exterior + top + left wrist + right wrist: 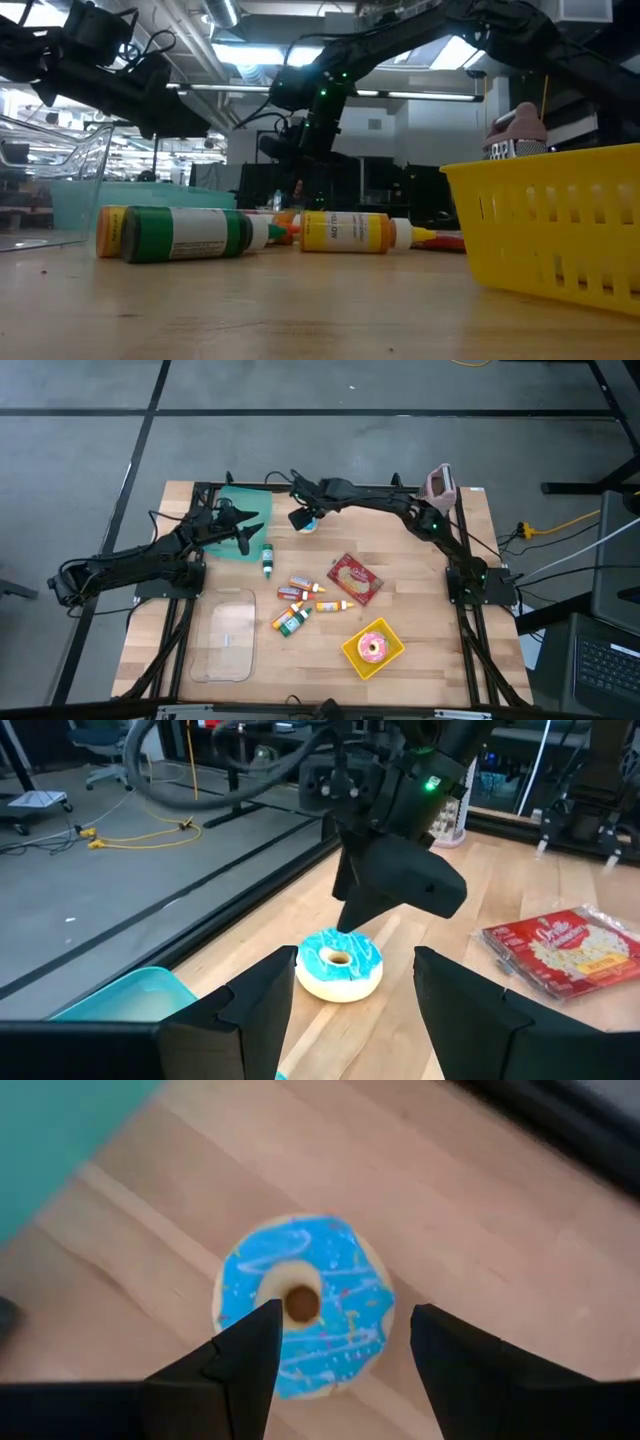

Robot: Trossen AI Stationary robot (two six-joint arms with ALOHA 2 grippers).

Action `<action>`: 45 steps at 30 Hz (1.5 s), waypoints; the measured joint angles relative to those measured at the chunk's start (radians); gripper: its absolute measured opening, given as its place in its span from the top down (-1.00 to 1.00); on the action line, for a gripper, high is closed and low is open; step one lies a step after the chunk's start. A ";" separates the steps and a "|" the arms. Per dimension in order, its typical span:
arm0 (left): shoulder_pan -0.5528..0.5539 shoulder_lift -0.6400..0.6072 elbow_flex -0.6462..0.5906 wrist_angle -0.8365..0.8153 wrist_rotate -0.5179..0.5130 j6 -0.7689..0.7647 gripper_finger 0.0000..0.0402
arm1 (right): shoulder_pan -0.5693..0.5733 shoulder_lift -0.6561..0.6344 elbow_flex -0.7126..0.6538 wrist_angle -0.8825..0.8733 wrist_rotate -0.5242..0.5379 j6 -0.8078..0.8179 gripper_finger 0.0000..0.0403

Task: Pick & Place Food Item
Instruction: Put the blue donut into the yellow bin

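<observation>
High view gives us the wooden table (420, 610) first, then what lies on it by size: a clear plastic tray (225, 635) near the front left corner, a teal tray (243, 518) at the back edge left of centre, a yellow basket (372, 648) toward the front right holding a pink-iced doughnut (374, 648), a red snack packet (355, 578) around the middle, a loose cluster of small bottles (298, 603) beside it, and a pink toy (441, 484) at the back right corner. Our task's thing, the blue-iced doughnut (303, 1302), sits on bare wood near the back edge, just beside the teal tray, with nothing between it and the fingers above. Our right gripper (338, 1345) hangs directly over it with fingers about half open, one tip over the doughnut near its hole and the other just past its edge, holding nothing. Our left gripper (352, 988) hovers over the teal tray, pointed toward the same doughnut, also about half open and empty, with the right arm's wrist crossing its line of sight.
</observation>
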 joint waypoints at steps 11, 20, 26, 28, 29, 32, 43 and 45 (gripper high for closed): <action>0.000 0.001 0.000 -0.001 -0.006 0.019 0.00 | 0.006 -0.001 -0.003 -0.044 -0.044 0.089 -0.09; 0.000 0.001 0.000 -0.001 -0.006 0.027 0.00 | 0.006 -0.001 -0.003 -0.032 -0.105 0.187 -0.09; 0.000 0.001 0.000 -0.001 -0.005 0.035 0.00 | -0.013 -0.002 0.087 -0.069 -0.110 0.096 -0.09; 0.000 0.001 0.000 -0.001 -0.001 0.035 0.00 | -0.026 -0.002 0.134 -0.120 -0.106 0.044 -0.09; 0.000 0.001 0.000 -0.001 -0.001 0.036 0.00 | -0.033 -0.002 0.152 -0.148 -0.106 0.019 -0.09; 0.000 0.001 0.000 -0.001 -0.001 0.036 0.00 | -0.051 -0.003 0.172 -0.201 -0.106 -0.038 -0.06; 0.000 0.001 0.000 0.001 -0.002 0.036 0.00 | -0.099 0.043 0.172 -0.225 -0.234 -0.190 0.02; 0.000 0.001 0.000 0.002 -0.004 0.035 0.00 | -0.104 0.048 0.174 -0.216 -0.259 -0.201 0.02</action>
